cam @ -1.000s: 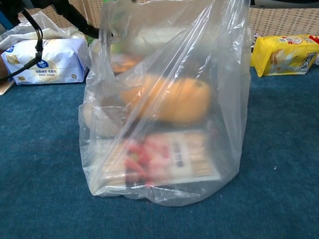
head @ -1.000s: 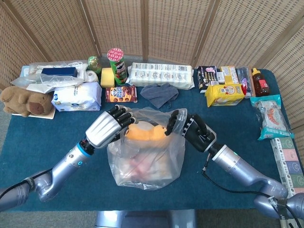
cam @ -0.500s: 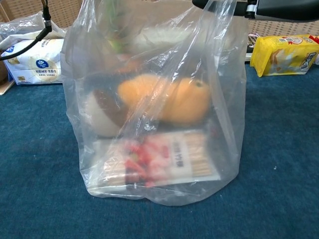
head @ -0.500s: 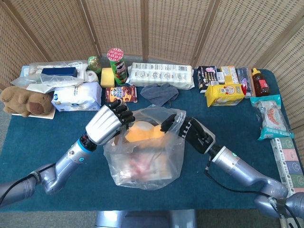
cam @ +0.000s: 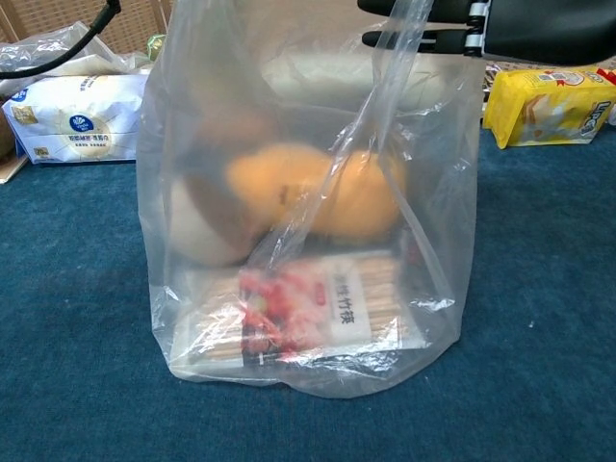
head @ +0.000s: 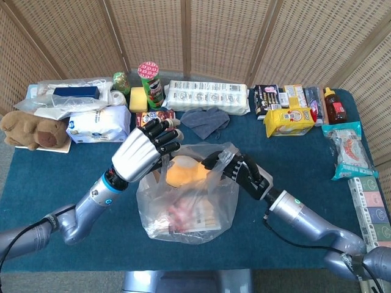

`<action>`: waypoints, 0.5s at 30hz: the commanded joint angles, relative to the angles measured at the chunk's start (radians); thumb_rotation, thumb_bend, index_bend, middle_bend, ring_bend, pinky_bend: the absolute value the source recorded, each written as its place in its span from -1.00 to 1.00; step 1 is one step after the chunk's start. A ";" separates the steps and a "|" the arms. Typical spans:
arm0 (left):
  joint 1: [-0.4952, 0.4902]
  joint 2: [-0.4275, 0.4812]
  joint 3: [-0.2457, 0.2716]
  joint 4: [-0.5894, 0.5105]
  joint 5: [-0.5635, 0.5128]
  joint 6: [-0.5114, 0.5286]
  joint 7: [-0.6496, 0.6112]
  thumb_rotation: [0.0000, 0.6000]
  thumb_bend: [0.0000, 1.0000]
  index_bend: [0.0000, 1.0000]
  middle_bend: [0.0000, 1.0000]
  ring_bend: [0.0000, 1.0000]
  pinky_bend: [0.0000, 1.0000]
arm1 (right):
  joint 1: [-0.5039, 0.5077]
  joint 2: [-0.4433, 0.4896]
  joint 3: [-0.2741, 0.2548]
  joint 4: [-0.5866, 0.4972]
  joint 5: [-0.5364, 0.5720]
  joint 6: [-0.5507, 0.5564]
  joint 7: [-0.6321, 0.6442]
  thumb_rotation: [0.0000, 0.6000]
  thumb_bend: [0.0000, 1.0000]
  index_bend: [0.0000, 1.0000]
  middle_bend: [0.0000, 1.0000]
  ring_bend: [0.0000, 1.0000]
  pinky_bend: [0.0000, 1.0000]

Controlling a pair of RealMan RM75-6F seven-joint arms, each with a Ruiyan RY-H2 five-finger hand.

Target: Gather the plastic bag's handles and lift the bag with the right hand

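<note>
Since the earlier frame both robot hands have drawn closer over the bag mouth, and the film now stands taller and tauter. Clear, crinkled plastic bag sits upright on the blue napped tabletop. Left robot hand, silver shell with dark fingers, is curled on the left rim of the film. Right robot hand, black, pinches the right rim; chest view shows film stretched up to it. Inside: rounded orange bun above a flat printed packet.
</note>
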 commanded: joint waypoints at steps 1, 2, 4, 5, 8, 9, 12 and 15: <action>-0.014 0.001 -0.010 -0.008 -0.013 -0.009 0.014 1.00 -0.52 0.27 -0.14 -0.50 -0.26 | 0.005 -0.007 0.000 -0.002 0.004 -0.006 -0.010 -0.56 -0.71 -0.44 -0.44 -0.62 -0.78; -0.020 0.001 -0.013 -0.011 -0.018 -0.014 0.022 1.00 -0.52 0.27 -0.15 -0.51 -0.26 | 0.007 -0.008 0.000 -0.003 0.005 -0.008 -0.012 -0.56 -0.71 -0.44 -0.44 -0.62 -0.78; -0.032 0.002 -0.018 -0.015 -0.024 -0.024 0.034 1.00 -0.53 0.26 -0.16 -0.52 -0.27 | 0.014 -0.009 0.003 -0.004 0.007 -0.013 -0.016 -0.56 -0.71 -0.44 -0.44 -0.62 -0.78; -0.038 0.002 -0.020 -0.017 -0.026 -0.027 0.039 1.00 -0.54 0.25 -0.16 -0.52 -0.27 | 0.016 -0.010 0.004 -0.006 0.008 -0.015 -0.018 -0.57 -0.71 -0.44 -0.44 -0.62 -0.78; -0.050 0.001 -0.025 -0.023 -0.036 -0.034 0.048 1.00 -0.54 0.25 -0.16 -0.52 -0.27 | 0.020 -0.009 0.007 -0.013 0.011 -0.017 -0.024 -0.57 -0.71 -0.44 -0.44 -0.63 -0.79; -0.052 0.000 -0.025 -0.025 -0.038 -0.036 0.050 1.00 -0.55 0.24 -0.16 -0.52 -0.27 | 0.021 -0.009 0.008 -0.015 0.012 -0.017 -0.026 -0.57 -0.71 -0.44 -0.44 -0.63 -0.79; -0.068 -0.008 -0.030 -0.028 -0.051 -0.047 0.062 1.00 -0.55 0.23 -0.17 -0.53 -0.27 | 0.027 -0.013 0.012 -0.025 0.019 -0.023 -0.038 -0.56 -0.71 -0.45 -0.44 -0.64 -0.79; -0.082 -0.013 -0.033 -0.027 -0.059 -0.055 0.072 1.00 -0.56 0.23 -0.17 -0.53 -0.27 | 0.030 -0.017 0.014 -0.033 0.025 -0.027 -0.052 -0.57 -0.71 -0.45 -0.44 -0.64 -0.79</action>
